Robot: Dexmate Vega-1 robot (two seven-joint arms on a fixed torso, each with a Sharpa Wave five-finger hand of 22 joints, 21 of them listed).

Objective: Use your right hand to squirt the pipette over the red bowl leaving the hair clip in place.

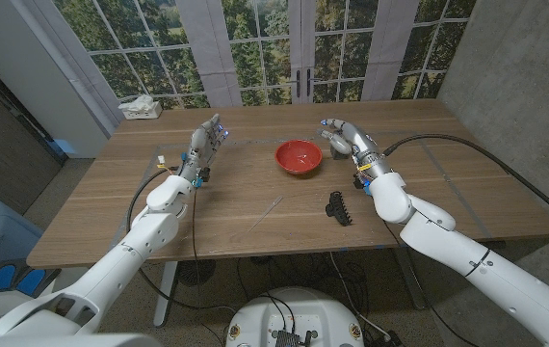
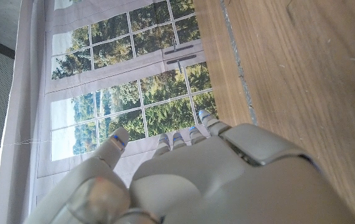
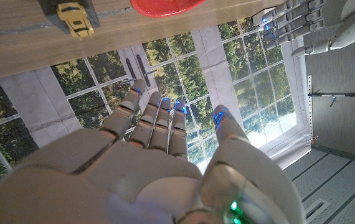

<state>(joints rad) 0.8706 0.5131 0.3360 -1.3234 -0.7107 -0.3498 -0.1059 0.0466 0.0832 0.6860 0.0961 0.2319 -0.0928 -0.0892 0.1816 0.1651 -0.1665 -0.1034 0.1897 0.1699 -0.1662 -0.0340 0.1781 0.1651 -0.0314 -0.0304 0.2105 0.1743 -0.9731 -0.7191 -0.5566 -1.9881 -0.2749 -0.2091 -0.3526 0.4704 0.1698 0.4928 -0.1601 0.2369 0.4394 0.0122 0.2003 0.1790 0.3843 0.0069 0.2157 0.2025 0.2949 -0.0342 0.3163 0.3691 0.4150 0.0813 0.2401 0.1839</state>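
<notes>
The red bowl [image 1: 298, 156] stands on the wooden table [image 1: 236, 231] just past its middle; its rim also shows in the right wrist view [image 3: 165, 6]. A thin clear pipette [image 1: 266, 213] lies on the wood in front of the bowl, slanted. The black hair clip [image 1: 339, 208] lies to the right of the pipette. My right hand [image 1: 347, 138] is raised just right of the bowl, fingers spread, holding nothing [image 3: 159, 155]. My left hand [image 1: 205, 143] is up on the bowl's left side, fingers apart and empty [image 2: 196, 180].
A tissue box [image 1: 141, 107] sits at the table's far left corner. Windows stand behind the table and a concrete wall to its right. A small yellow and grey object [image 3: 73, 14] shows on the wood in the right wrist view. Bare wood [image 2: 302, 74] lies beside my left hand.
</notes>
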